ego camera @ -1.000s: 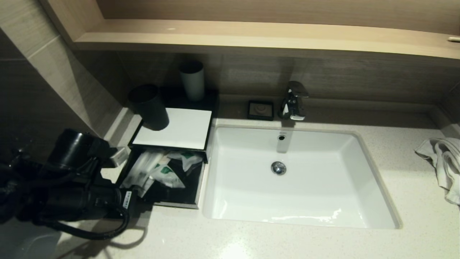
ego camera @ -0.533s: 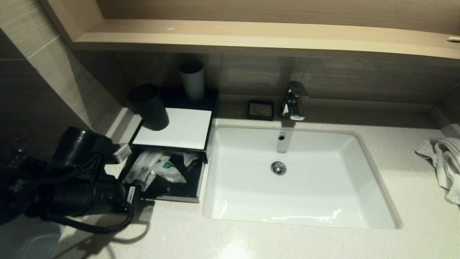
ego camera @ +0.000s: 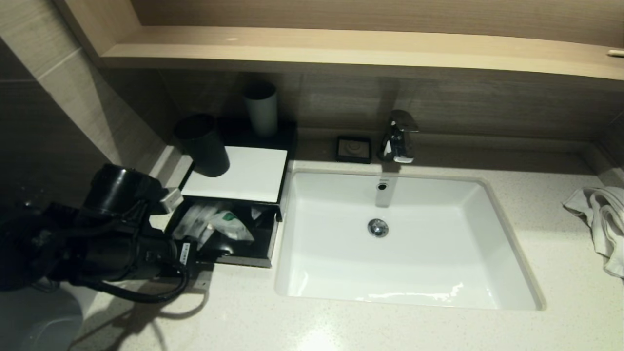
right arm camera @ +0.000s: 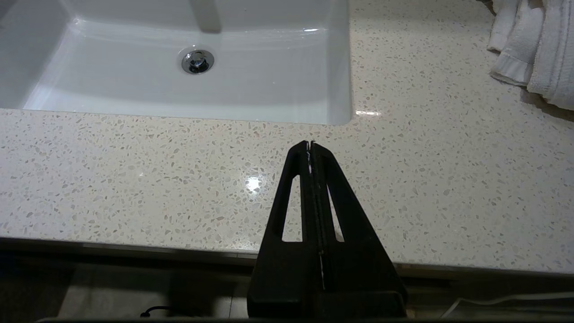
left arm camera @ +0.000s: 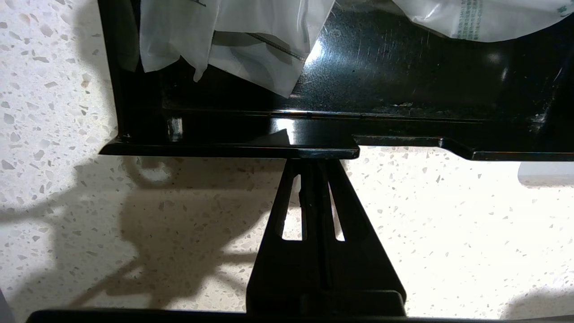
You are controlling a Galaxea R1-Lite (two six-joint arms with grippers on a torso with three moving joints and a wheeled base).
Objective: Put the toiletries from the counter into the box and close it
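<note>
At the left of the head view I am pressing the left gripper (left arm camera: 314, 163), fingers clenched together and holding nothing, against the front lip of the box (ego camera: 243, 262). The drawer is standing partly open at centre-left, its long axis running toward the wall. The toiletries (ego camera: 214, 226) are lying inside; a raised sachet could jam closure. The right gripper (right arm camera: 312, 146), clenched empty, is parked over the counter (right arm camera: 134, 179).
</note>
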